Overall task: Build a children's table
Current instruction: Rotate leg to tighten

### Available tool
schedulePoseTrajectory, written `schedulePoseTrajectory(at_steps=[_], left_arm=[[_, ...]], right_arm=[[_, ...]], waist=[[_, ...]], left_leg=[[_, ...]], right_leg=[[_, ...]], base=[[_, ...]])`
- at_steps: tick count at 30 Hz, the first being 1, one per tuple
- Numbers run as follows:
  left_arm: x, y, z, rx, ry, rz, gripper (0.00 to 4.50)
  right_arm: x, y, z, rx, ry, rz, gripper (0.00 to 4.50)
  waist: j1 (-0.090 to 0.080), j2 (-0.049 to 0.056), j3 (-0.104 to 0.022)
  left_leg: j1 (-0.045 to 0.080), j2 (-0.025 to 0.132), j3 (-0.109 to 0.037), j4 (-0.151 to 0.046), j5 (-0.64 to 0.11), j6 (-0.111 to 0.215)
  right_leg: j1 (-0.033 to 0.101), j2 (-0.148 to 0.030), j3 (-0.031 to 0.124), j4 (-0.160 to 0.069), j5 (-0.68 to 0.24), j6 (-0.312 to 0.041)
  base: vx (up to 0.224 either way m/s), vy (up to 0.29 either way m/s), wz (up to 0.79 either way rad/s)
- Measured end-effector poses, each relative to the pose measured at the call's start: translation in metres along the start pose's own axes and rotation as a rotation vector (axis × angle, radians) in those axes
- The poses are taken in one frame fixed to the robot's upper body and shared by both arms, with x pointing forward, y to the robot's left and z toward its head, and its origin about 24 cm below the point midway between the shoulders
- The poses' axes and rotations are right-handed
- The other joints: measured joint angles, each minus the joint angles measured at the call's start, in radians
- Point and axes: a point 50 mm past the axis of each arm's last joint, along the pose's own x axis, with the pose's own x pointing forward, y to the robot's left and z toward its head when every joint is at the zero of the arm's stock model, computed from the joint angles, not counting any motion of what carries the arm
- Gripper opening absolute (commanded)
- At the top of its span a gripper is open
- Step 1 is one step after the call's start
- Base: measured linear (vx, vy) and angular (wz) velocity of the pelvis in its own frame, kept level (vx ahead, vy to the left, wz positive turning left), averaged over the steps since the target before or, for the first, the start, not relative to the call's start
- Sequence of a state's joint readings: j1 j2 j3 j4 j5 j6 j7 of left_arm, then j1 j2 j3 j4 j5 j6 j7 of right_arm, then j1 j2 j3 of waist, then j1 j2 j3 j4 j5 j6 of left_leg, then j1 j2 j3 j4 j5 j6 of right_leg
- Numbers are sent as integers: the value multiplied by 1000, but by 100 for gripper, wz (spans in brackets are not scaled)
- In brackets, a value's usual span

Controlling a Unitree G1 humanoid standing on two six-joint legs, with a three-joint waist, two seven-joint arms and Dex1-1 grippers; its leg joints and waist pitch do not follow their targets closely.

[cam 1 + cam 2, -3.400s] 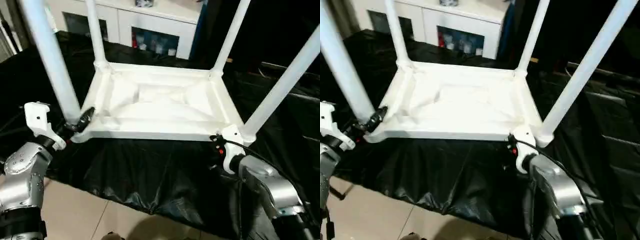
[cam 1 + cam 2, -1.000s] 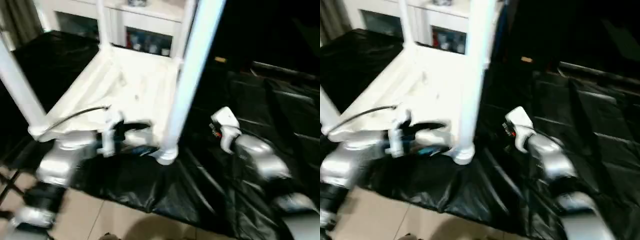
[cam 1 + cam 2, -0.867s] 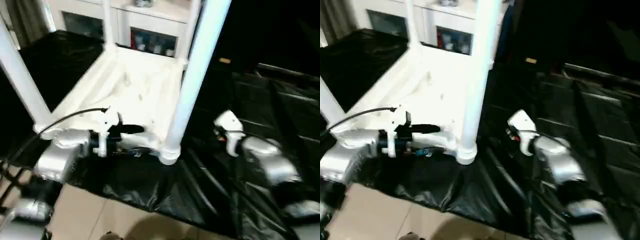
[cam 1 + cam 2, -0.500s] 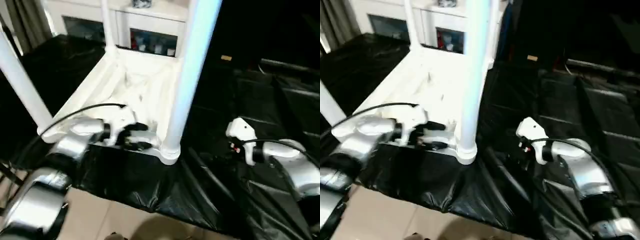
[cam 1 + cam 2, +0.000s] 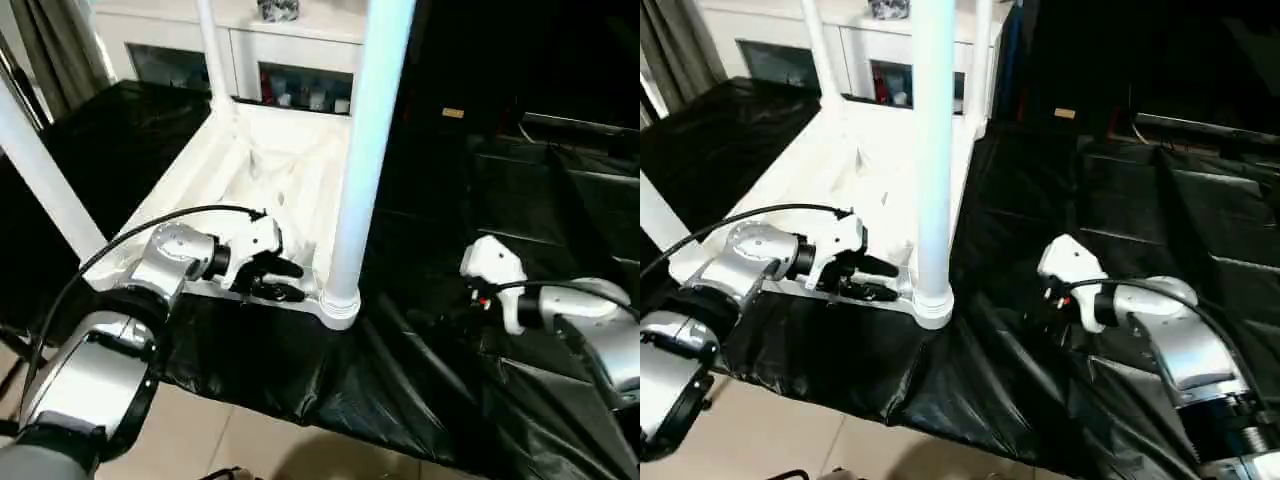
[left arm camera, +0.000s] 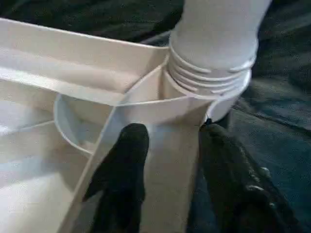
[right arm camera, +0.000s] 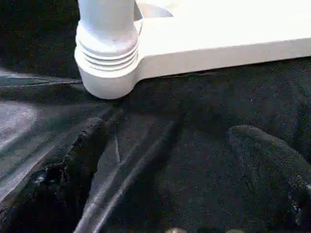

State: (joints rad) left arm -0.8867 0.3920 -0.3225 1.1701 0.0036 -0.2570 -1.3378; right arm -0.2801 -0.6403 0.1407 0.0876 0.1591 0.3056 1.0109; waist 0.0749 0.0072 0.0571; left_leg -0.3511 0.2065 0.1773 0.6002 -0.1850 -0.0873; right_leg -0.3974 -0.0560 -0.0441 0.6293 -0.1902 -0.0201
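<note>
Black plastic sheeting covers surface (image 5: 300, 370), white cabinet (image 5: 300, 60) at far side. Left fingers (image 6: 124, 160) straddle table's (image 5: 270, 160) near rim wall by near-right corner socket (image 5: 338, 305), now closing on it; a sec ago they were wide apart. Left gripper (image 5: 272, 280) has swung in from the near-left corner. Right gripper (image 5: 1045, 297) has backed off to the right, fingers wide apart, holding nothing. Table lies upside down, legs up incl near-right leg (image 5: 365, 150). Prob regrip to shift or flip it.
</note>
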Motion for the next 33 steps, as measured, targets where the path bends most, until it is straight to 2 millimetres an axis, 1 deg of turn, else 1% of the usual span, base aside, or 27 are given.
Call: schedulePoseTrajectory(at_steps=[1, 2, 3, 6, 8, 10, 11, 13, 15, 17, 18, 19, 21, 23, 27, 29, 31, 33], left_arm=[[-1, -1, -2, -15, 14, -20, 166], [-1, -2, -4, -28, 25, -32, 156], [-1, -3, -7, -40, 34, -44, 132], [-2, -4, -11, -70, 45, -59, 120], [-2, -4, -11, -69, 52, -61, 94], [-1, -4, -12, -52, 70, -44, 79], [-1, -4, -13, -43, 80, -40, 79], [1, -4, -12, -20, 90, -34, 51], [1, -3, -12, -13, 101, -38, 38], [1, -3, -12, -9, 111, -45, 26], [1, -3, -12, -12, 111, -46, 26], [1, -3, -11, -23, 113, -50, 16], [0, -3, -12, -67, 111, -59, 11], [4, -2, -10, -115, 87, -51, 3], [14, -2, -6, -136, 43, -27, 1], [23, -4, -2, -126, 13, -19, 1], [30, -5, 1, -105, 0, -21, 1], [34, -8, 2, -75, -15, -11, 1]], right_arm=[[0, 1, -1, 5, 4, 1, 450], [0, 1, -1, 8, 6, 1, 450], [-1, 1, -1, 10, 8, 0, 450], [-3, 0, -2, 9, 20, -6, 450], [-6, -2, -1, 4, 24, -16, 450], [-8, -2, 1, 0, 25, -20, 450], [-8, -1, 1, -2, 25, -20, 450], [-8, -1, 2, -2, 25, -20, 450], [-8, -1, 2, -5, 24, -20, 450], [-8, -1, 2, -4, 25, -21, 450], [-8, -1, 2, -3, 25, -22, 450], [-8, -1, 2, -3, 25, -24, 450], [-8, -1, 3, -1, 22, -26, 450], [-4, 0, 3, 6, 5, -27, 450], [4, 5, 5, 26, -30, -15, 450], [13, 8, 6, 50, -64, -21, 450], [23, 12, 7, 70, -87, -18, 450], [30, 14, 5, 92, -101, -28, 450]], waist=[[-1, 2, 0], [-3, 4, 0], [-5, 5, 1], [-10, 6, 1], [-13, 7, 0], [-17, 7, 0], [-18, 8, 0], [-19, 10, 0], [-19, 12, 0], [-24, 13, 1], [-28, 13, 1], [-34, 13, 1], [-43, 13, 1], [-47, 13, 1], [-46, 14, 1], [-41, 13, 1], [-35, 14, 1], [-29, 14, 0]], left_leg=[[0, 0, 0, 0, 0, 0], [0, 0, 0, 0, 0, 0], [0, 0, 0, 0, 0, 0], [-1, 0, -1, 0, 0, 0], [-2, 0, -1, 0, -1, 1], [-2, 0, -1, 0, -1, 2], [-3, 0, -1, 0, -1, 2], [-3, 0, -1, 0, -2, 3], [-2, 0, -1, 1, -2, 3], [-2, 0, -1, 1, -2, 3], [-2, 0, -1, 1, -2, 3], [-2, 0, -1, 0, -2, 3], [-2, 0, -1, 0, -2, 3], [-4, 0, -1, -1, -3, 4], [-6, 0, -1, -1, -3, 4], [-6, 0, -1, -1, -3, 4], [-5, -1, 0, -1, -3, 5], [-5, -1, 0, -1, -4, 6]], right_leg=[[0, 0, 0, 0, 0, 0], [0, 0, 0, 0, 0, 0], [0, 0, 0, 0, 0, 0], [0, 0, -1, -1, 0, 0], [0, 0, -1, -2, 0, 0], [0, 0, -1, -4, 0, 0], [0, 0, -1, -4, 0, 0], [1, 0, -1, -5, 0, 0], [1, 0, -1, -5, 0, 0], [2, 0, -1, -5, 0, 0], [2, 0, -1, -5, 0, 0], [1, 0, -1, -5, 0, 0], [1, 0, -1, -5, 0, 0], [1, 0, -1, -5, 0, 0], [0, 0, -1, -6, 0, 0], [0, 0, -1, -6, 0, 0], [0, -1, -1, -7, 0, 0], [0, -1, -1, -7, 0, 0]], base=[[0, 0, 0], [0, 0, 0], [0, 0, 0], [0, 0, 0], [0, 0, 0], [0, 0, 0], [0, 0, 0], [0, 0, 0], [0, 0, 0], [0, 0, 0], [0, 0, 0], [0, 0, 0], [0, 0, 0], [0, 0, 0], [0, 0, 0], [0, 0, 0], [0, 0, 0], [0, 0, 0]])
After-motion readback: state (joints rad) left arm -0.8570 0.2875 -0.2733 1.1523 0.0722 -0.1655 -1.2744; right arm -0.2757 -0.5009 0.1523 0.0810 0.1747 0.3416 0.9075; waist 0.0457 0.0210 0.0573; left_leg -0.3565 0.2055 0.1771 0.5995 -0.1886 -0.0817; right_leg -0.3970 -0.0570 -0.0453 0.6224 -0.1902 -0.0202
